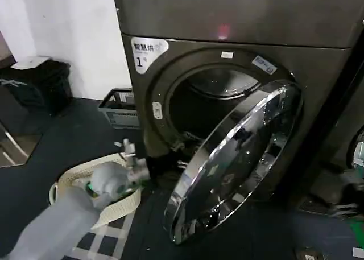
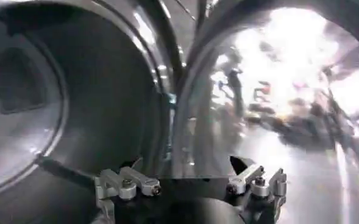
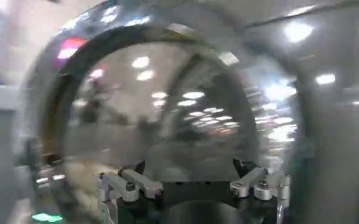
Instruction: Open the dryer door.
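1. At your far left, a black bin (image 1: 42,81) stands against the white wall, with a pale lid on top.
2. Nearer the machine, a grey crate (image 1: 120,108) sits on the dark floor, just beside the dryer's lower left corner.
3. Your left arm reaches in from the lower left, above a cream laundry basket (image 1: 77,177) that rests on the floor. The left gripper (image 1: 132,164) sits low at the left edge of the dryer's opening; in its wrist view the left gripper (image 2: 191,178) has its fingers (image 2: 133,182) spread apart with nothing between them.
4. The dryer (image 1: 318,66) fills the middle, with a white label at its upper left and the round drum opening (image 1: 199,109) exposed.
5. The dryer door (image 1: 239,157) is swung open to the right of that opening, tilted outward, with its chrome rim and shiny face catching reflections. It appears hinged on the right side.
6. Your right gripper (image 3: 194,178) faces a shiny round door surface in its wrist view, fingers held wide and holding nothing.
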